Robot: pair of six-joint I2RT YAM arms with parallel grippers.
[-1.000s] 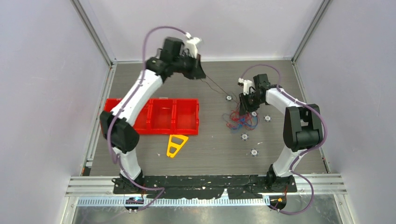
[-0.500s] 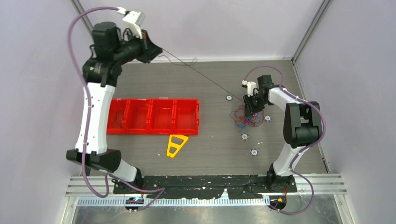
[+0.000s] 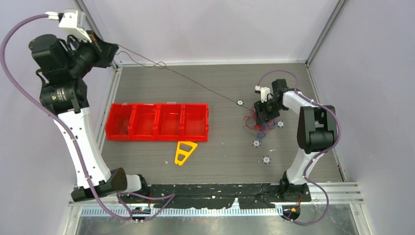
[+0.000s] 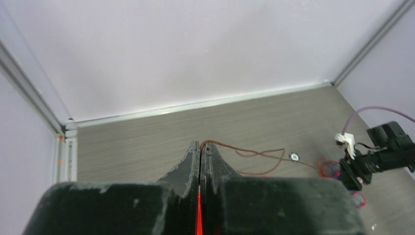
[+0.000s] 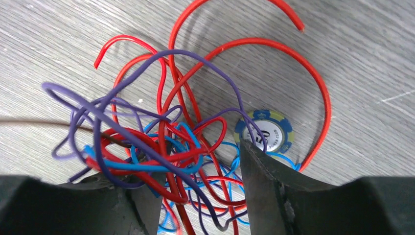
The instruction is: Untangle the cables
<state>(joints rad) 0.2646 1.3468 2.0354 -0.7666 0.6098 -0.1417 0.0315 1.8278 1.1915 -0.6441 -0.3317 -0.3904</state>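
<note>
Red tray (image 3: 182, 121): four compartments, on the worktop (image 3: 220, 161), well apart from the tangle.
Yellow triangular frame (image 3: 188, 145): just in front of the tray.
Cables (image 3: 258, 125): red, blue and purple tangle at right, under the right claw (image 5: 193, 161).
Brown cable (image 3: 195, 82): stretched nearly straight from the tangle to the left claw (image 4: 200, 147).
Left claw: raised far left, fingers pressed together on the brown cable.
Right claw: fingers spread, straddling the tangle.
Poker chip (image 5: 264, 133): among the strands; print apparently "50", partly covered.
</note>
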